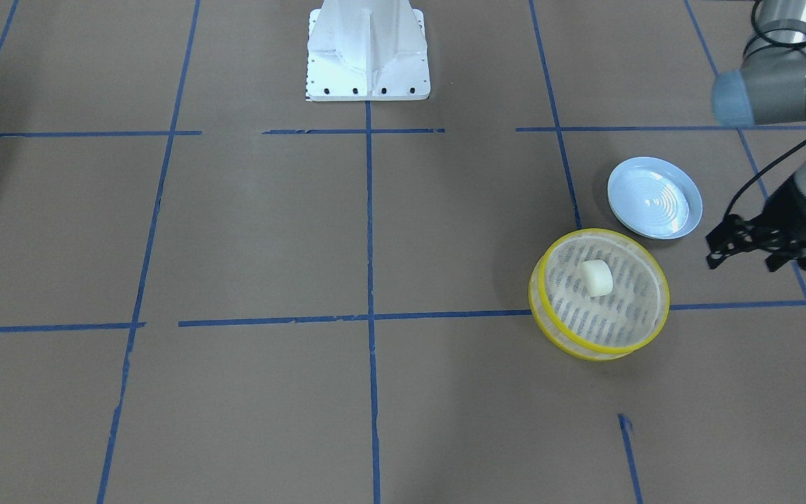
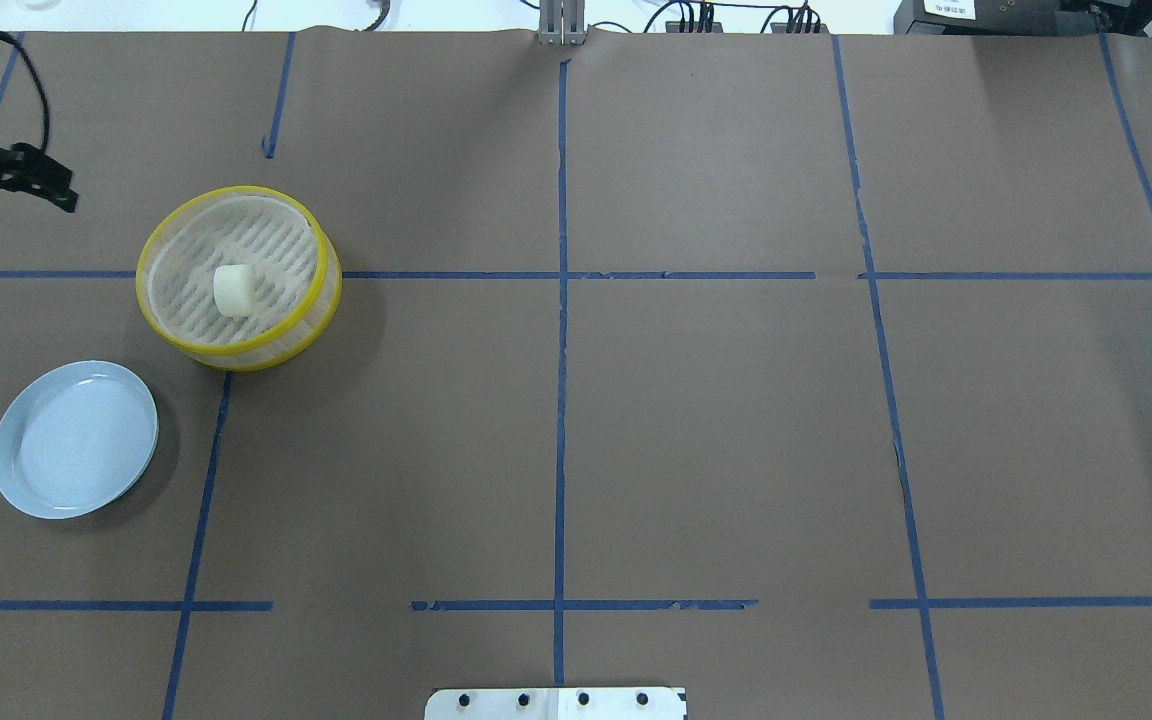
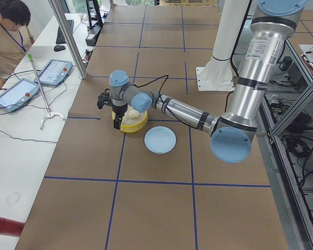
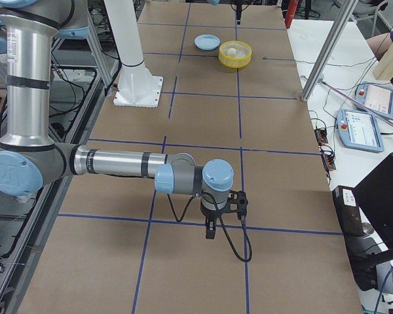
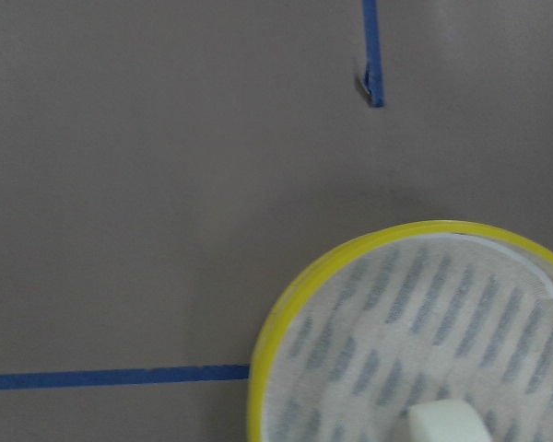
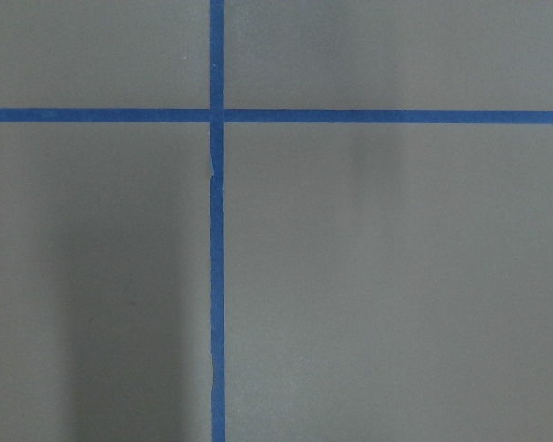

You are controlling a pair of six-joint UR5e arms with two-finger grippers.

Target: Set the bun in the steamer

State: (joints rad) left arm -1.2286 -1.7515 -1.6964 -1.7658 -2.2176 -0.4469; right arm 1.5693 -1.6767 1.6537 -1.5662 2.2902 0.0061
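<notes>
The bun lies inside the steamer basket, resting on the slotted floor close to the middle, with nothing touching it. The main job therefore looks done. The blue plate sits bare on the surface at about 7 o'clock from the basket in the overhead view, near it but not touching. The left pincer hangs off at about 10 o'clock from the basket in that view, well clear of the rim and carrying nothing. Its jaws seem to stand apart, though it is dark and partly cut off by the picture's edge. The right pincer hovers far away over bare paper, and its jaws stand wide open. What is left, in my judgement, is only for the left arm to park.
</notes>
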